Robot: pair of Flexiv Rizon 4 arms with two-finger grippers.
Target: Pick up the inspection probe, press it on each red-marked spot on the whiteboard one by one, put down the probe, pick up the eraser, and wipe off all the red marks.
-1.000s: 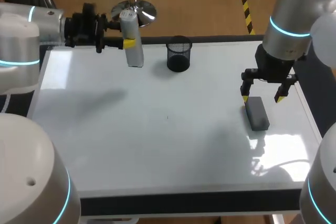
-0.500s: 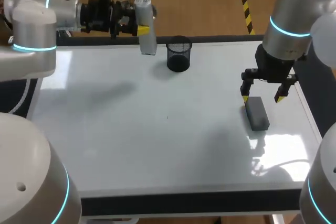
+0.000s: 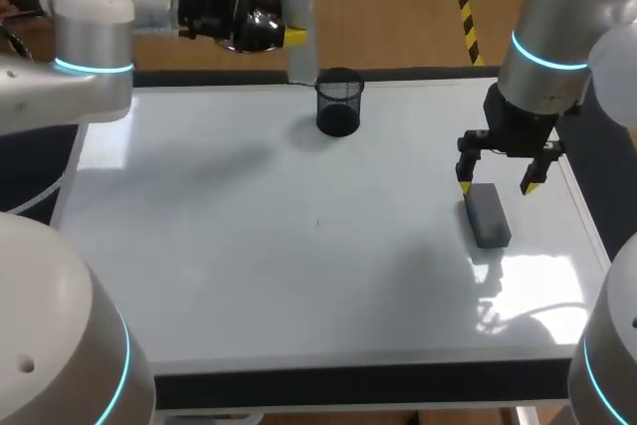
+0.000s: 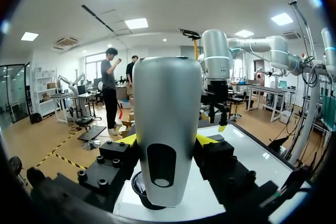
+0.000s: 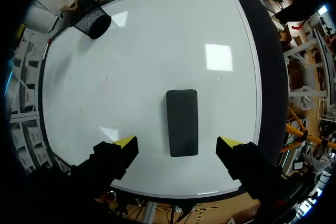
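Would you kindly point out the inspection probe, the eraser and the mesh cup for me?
inspection probe (image 3: pixel 298 7), head view, upper part of its silver body.
eraser (image 3: pixel 488 215), head view, centre of its top face.
mesh cup (image 3: pixel 339 106), head view, its near wall.

1. No text, number, brand or sign is legible in any view.
2. Silver cylindrical probe (image 4: pixel 167 103): the body shows only a dark oval window with a small pale dot in it. No print can be made out.
3. Dark grey rectangular eraser (image 5: pixel 182 123): its top face is plain, with no label to read.
4. White whiteboard counter (image 3: pixel 249 266): it carries a few tiny dark specks, too small to read as characters.
5. Black mesh cup (image 3: pixel 339 102): bare mesh, no tag visible.
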